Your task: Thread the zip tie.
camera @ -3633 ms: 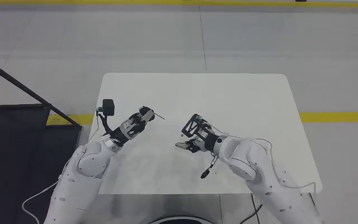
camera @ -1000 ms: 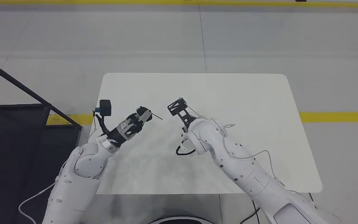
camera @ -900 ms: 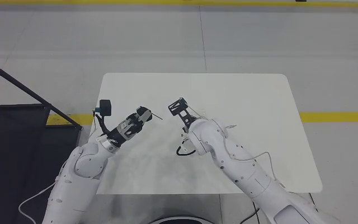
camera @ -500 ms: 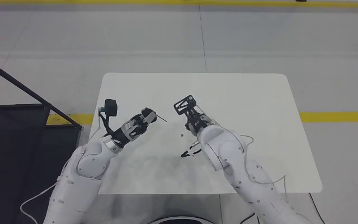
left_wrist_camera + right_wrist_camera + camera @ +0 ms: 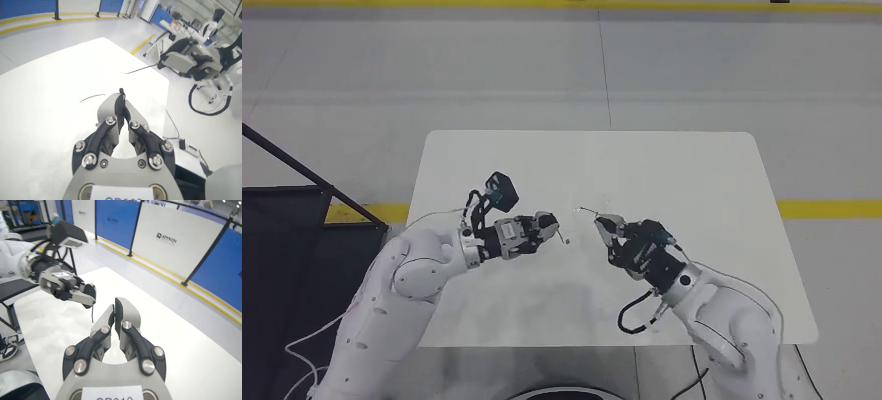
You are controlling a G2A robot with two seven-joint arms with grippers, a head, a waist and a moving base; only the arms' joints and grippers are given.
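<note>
Count is running at two grippers, one table and two thin black strands. The left gripper [image 5: 122, 100] is pinching its fingers tight on the zip tie [image 5: 122, 91], whose small head is poking out just past the fingertips, above the white table [image 5: 692, 180]. The right gripper [image 5: 114, 308] is clamping narrow on a black strand [image 5: 140, 69], and that strand's free, slightly hooked end is pointing across toward the left gripper. The two grippers are facing each other over the table, near but apart. The strand's tip is hanging close to the zip tie's head without touching it. Whether both strands are belonging to one tie, I cannot tell.
</note>
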